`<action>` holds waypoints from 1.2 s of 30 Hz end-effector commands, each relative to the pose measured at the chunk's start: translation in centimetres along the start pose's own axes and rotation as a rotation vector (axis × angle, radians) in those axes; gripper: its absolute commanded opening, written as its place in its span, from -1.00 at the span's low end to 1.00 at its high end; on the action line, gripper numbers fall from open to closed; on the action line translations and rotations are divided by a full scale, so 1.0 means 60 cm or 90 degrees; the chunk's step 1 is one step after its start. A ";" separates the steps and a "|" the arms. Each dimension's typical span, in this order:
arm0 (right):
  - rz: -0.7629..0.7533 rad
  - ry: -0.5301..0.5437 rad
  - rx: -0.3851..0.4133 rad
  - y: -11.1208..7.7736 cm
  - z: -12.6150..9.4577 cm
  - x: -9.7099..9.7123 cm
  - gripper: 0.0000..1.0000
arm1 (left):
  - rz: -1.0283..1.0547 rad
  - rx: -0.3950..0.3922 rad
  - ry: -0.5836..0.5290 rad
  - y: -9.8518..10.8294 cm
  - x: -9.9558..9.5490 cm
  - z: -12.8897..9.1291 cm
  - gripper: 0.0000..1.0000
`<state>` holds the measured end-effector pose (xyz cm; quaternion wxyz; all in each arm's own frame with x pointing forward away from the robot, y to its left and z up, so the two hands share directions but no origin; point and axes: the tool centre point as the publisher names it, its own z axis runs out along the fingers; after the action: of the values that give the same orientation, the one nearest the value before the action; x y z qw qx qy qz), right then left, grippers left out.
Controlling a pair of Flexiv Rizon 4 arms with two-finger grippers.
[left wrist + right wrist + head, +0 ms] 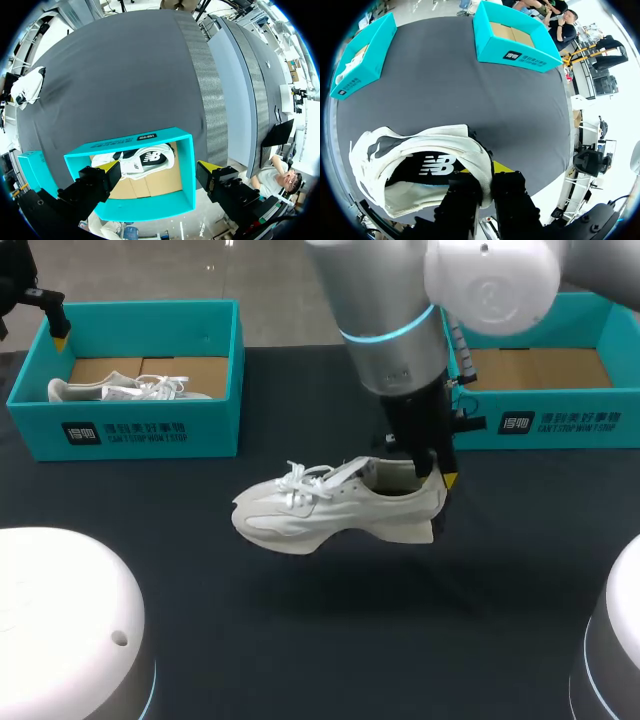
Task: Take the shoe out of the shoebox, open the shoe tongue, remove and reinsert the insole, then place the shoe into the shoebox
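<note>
As my right gripper [436,473] pinches the shoe [320,508] only by its heel, toe weight may twist it loose; left gripper [160,171] gapes empty.

Robot lab: 2 arms [395,340] w/ shoeboxes [130,430] on worktable [330,640].

"Left wrist camera: the black two-fingered gripper with yellow tips [161,167] hangs above the open teal cardboard shoebox [145,207], fingers [97,182] spread wide apart."

"Inside, a white lace-up sneaker [145,161] stands upright on the brown cardboard floor [160,182]. Far across the dark grey tablecloth [125,75], a second white sneaker [27,86] shows at the edge."
</note>
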<state>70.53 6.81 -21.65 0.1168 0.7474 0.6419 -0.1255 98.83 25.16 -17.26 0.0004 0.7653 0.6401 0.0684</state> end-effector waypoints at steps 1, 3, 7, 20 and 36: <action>-0.007 0.015 -0.004 0.007 0.060 -0.001 -1.00 | 0.000 -0.001 0.001 -0.002 0.000 0.000 1.00; -0.005 0.026 -0.004 0.011 0.083 0.001 -1.00 | 0.000 -0.001 0.001 -0.002 0.000 0.000 1.00; -0.006 0.028 -0.003 0.019 0.119 0.003 -1.00 | 0.000 -0.001 0.001 -0.002 0.000 0.000 1.00; -0.048 0.031 -0.007 0.046 0.210 0.033 -1.00 | 0.000 -0.001 0.001 -0.002 0.000 0.000 1.00; -0.043 0.008 0.027 0.039 0.237 0.051 0.17 | 0.000 -0.001 0.001 -0.002 0.000 0.000 1.00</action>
<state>72.73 4.25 -36.16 0.0902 0.7279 0.6661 -0.1353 98.83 25.16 -17.26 0.0004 0.7653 0.6401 0.0683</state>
